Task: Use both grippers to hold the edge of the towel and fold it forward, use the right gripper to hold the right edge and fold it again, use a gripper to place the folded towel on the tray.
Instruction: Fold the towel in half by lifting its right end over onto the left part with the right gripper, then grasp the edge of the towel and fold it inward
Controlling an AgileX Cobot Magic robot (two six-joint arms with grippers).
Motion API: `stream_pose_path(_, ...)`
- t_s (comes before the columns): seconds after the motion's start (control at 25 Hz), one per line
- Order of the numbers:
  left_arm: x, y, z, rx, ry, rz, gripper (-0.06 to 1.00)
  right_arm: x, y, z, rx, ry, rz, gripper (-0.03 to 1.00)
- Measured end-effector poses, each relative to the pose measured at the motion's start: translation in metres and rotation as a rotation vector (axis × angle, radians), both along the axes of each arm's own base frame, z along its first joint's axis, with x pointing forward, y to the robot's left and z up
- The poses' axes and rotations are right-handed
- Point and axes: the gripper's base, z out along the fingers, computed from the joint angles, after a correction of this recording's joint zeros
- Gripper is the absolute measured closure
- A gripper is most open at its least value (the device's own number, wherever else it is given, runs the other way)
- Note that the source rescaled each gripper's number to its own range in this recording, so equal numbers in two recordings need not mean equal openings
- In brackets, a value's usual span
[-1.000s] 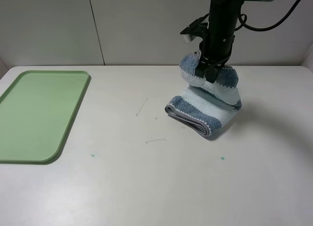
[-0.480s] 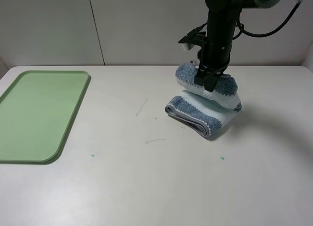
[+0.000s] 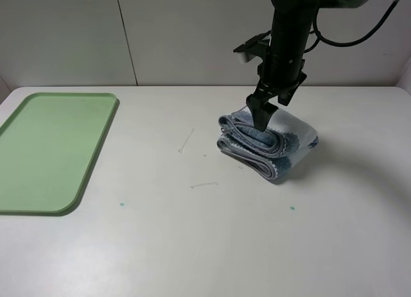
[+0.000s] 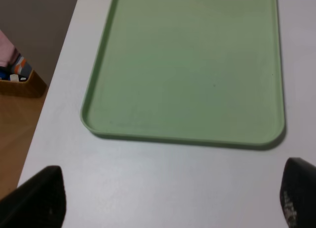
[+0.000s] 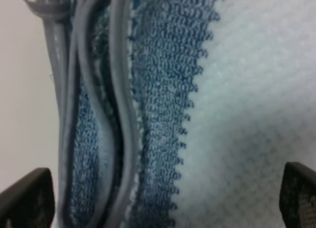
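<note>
Since a second ago the right gripper (image 3: 272, 106) has let go. The flap it held up has dropped, and the towel (image 3: 273, 146) now lies as a thick folded bundle on the table (image 3: 192, 245), right of centre.

From the high camera we see this gripper's jaws spread apart just above the bundle's top. One finger hangs low over the cloth, and we cannot tell whether it touches. The tray (image 3: 51, 149) lies well apart at the left, with only bare table and a few small marks between.

In the left wrist view the left gripper (image 4: 168, 198) stands wide apart with nothing between its fingers. It hovers over the table just beside the tray's short end. A brown box (image 4: 19, 84) sits off the table edge, out of the way.

In the right wrist view, terry fills the picture. The grey hem (image 5: 118, 114) runs in several loose, wavy layers along one side.

We judge the towel light, soft and floppy, with layers that are likely to slide or spring open. A deep pinch through the whole stack should hold better than a grab at one hem. Nothing blocks the way to the tray, though the left arm near it could crowd the placing.
</note>
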Motion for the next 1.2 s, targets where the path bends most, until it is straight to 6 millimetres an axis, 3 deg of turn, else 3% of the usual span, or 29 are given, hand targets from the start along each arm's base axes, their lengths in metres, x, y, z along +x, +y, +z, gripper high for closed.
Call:
stream_pose_path(0.32,0.000,0.000,0.000,0.000,0.000,0.000,0.09,-0.019,-0.009,0.070,0.070,-0.151,0.003,-0.03)
stream_pose_path(0.52,0.000,0.000,0.000,0.001,0.000,0.000,0.09,-0.044,-0.020,0.119,0.133,-0.256,-0.053,-0.03)
stream_pose_path(0.72,0.000,0.000,0.000,0.001,0.000,0.000,0.09,-0.092,-0.043,0.148,0.165,-0.299,-0.099,-0.03)
stream_pose_path(1.0,0.000,0.000,0.000,0.001,0.000,0.000,0.09,-0.175,-0.081,0.167,0.233,-0.349,-0.210,-0.03)
stream_pose_path(1.2,0.000,0.000,0.000,0.001,0.000,0.000,0.09,-0.231,-0.107,0.165,0.295,-0.382,-0.288,-0.03)
